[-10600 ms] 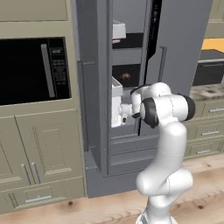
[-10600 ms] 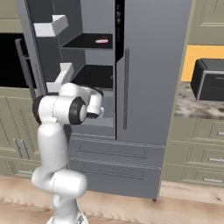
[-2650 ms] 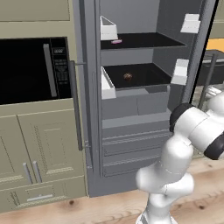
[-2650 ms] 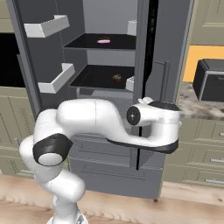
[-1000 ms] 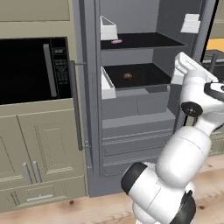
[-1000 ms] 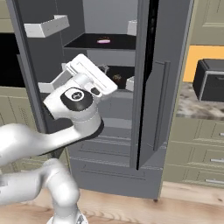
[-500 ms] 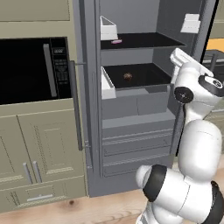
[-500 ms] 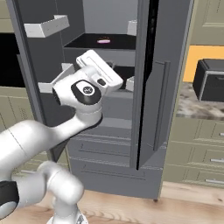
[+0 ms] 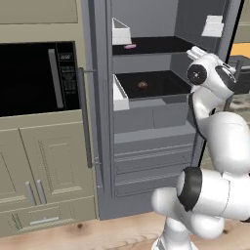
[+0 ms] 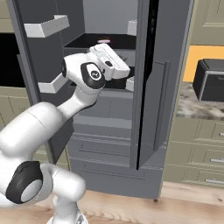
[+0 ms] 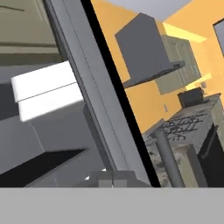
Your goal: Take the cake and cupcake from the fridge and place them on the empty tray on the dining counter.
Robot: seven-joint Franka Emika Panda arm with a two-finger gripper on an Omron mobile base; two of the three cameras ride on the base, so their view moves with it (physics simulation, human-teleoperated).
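Judging progress from the present state: we put the task at an early stage, with retrieval not yet started.

Fridge (image 9: 146,127) stands with the left door swung open and the right one partly open, black shelves exposed. We take this as the access step still under way.

Cupcake (image 9: 142,86): small, round, dark brown, sitting on the lower black shelf, near the middle, apart from the white door bin (image 9: 120,96) at the left. Untouched.

Cake (image 9: 130,47): we read the small pinkish item on the upper shelf as the slice; it is too small to make out the wedge shape. It also shows faintly in the right base view, behind the arm. Untouched.

End effector (image 10: 114,62): raised in front of the open compartment, at about the height of the upper shelf, to the right of the cupcake in the left base view. Fingers pressed together, nothing between them. The hand view looks along the edge of the right door (image 11: 98,109) toward the orange wall and a speckled tabletop (image 11: 183,127) beyond, not at either shelf, so the wrist is not yet aimed at a target.

Tray and dining surface: cannot place them from these views.

Remaining, as we judge it: push the right door wider, spread the fingers, reach in and pick one item, carry it to the tray, set it down, then repeat for the second. Both picks and both placements are outstanding.
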